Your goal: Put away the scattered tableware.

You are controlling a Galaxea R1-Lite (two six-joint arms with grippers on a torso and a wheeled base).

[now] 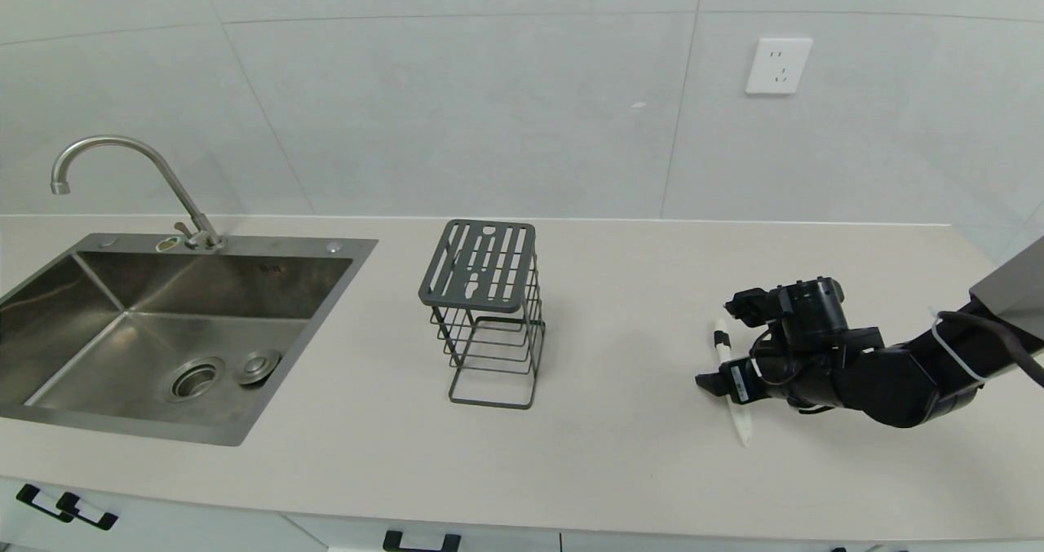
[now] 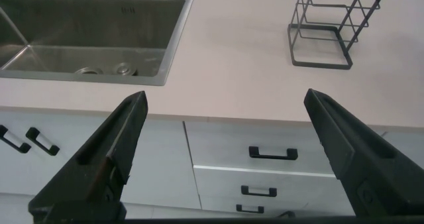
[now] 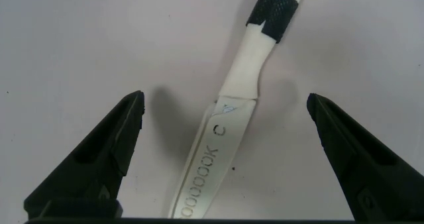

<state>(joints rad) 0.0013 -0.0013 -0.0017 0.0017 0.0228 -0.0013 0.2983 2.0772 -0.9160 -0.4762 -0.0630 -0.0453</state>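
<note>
The white knife [image 3: 228, 118] is judged light, stiff and slippery; hold is best taken at the banded handle. The right gripper [image 3: 224, 98] is spread apart astride it.

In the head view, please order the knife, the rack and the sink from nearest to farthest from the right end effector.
1. The knife: lying on the counter, directly under the open right end effector.
2. The rack: mid-counter, to the left of the arm.
3. The sink: at the far left of the counter.
</note>
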